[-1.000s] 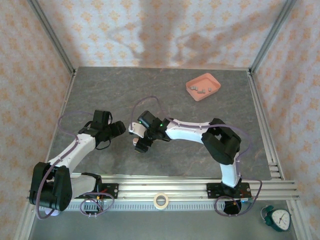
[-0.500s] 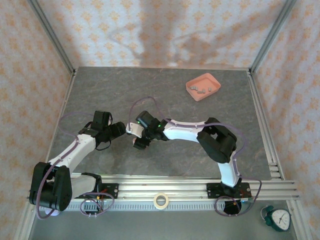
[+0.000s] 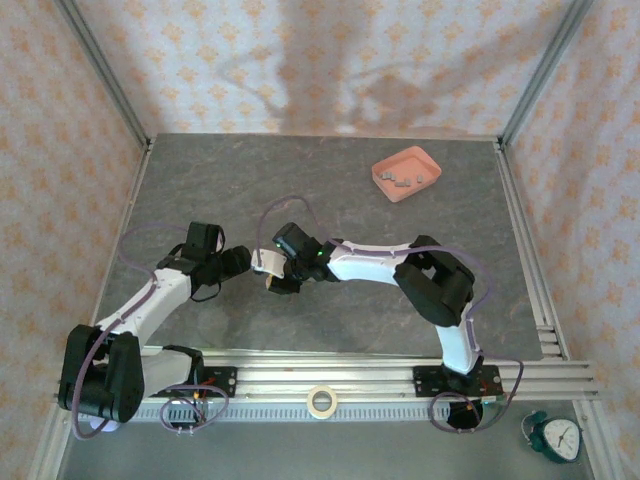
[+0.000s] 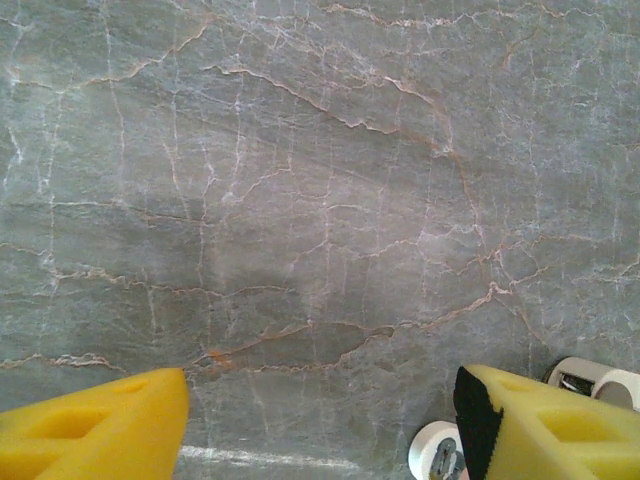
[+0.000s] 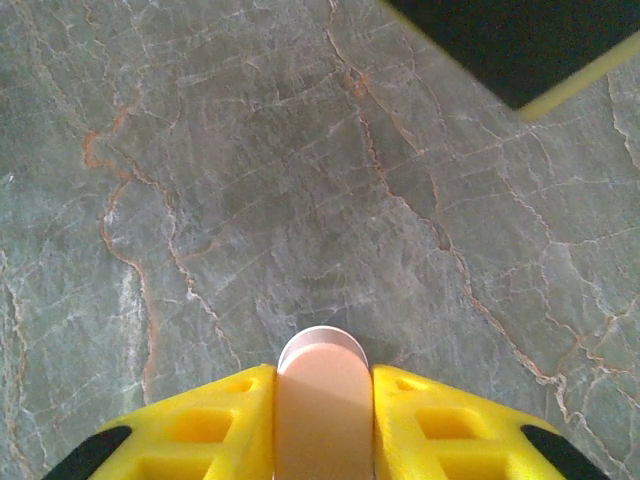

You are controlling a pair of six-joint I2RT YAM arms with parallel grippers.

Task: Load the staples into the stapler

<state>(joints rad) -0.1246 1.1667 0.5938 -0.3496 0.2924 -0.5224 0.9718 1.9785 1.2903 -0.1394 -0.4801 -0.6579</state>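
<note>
The stapler [image 3: 267, 263], pink with white ends, lies at the middle of the table between the two grippers. My right gripper [image 3: 277, 274] is shut on it; in the right wrist view its yellow fingers [image 5: 205, 430] press both sides of the pink stapler [image 5: 322, 410], whose rounded end sticks out ahead. My left gripper [image 3: 238, 260] stands open just left of it, with only bare table between its fingers [image 4: 100, 425]; the stapler's white ends [image 4: 438, 455] show beside its right finger. The staples [image 3: 403, 181] lie as small grey pieces in the pink tray at the back right.
The pink tray [image 3: 386, 169] sits far back right, well away from both arms. A tape roll [image 3: 321, 401] rests on the front rail and an alarm clock [image 3: 553, 437] at the front right corner. Metal frame posts border the grey marble table [image 3: 380, 310].
The right gripper has gone from wide open to shut on the stapler and slid slightly left toward the left gripper. The left arm has stayed put.
</note>
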